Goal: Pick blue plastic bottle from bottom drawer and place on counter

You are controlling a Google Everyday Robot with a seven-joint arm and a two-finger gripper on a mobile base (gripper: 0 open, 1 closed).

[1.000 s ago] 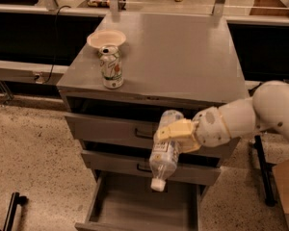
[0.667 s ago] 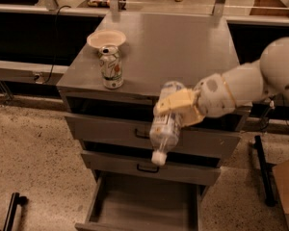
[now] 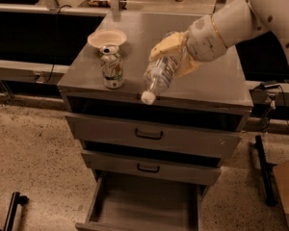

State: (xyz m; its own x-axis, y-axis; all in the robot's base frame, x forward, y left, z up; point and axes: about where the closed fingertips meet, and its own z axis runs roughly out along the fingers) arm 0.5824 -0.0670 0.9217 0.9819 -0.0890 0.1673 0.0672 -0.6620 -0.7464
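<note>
My gripper (image 3: 172, 57) is shut on the blue plastic bottle (image 3: 159, 76), a small clear bottle with a white cap. It holds the bottle tilted, cap down and toward the front, just above the front middle of the counter (image 3: 216, 76). The bottom drawer (image 3: 139, 206) stands pulled open below, and the part of its bare grey floor that shows holds nothing. My white arm reaches in from the upper right.
A white-and-green drink can (image 3: 111, 66) stands at the counter's front left, with a shallow white bowl (image 3: 106, 37) just behind it. Two shut grey drawer fronts with black handles (image 3: 149, 134) sit above the open drawer. A black post (image 3: 262, 167) stands at right on the speckled floor.
My gripper has lifted the bottle from in front of the drawer fronts up to counter height and moved it over the counter's front edge.
</note>
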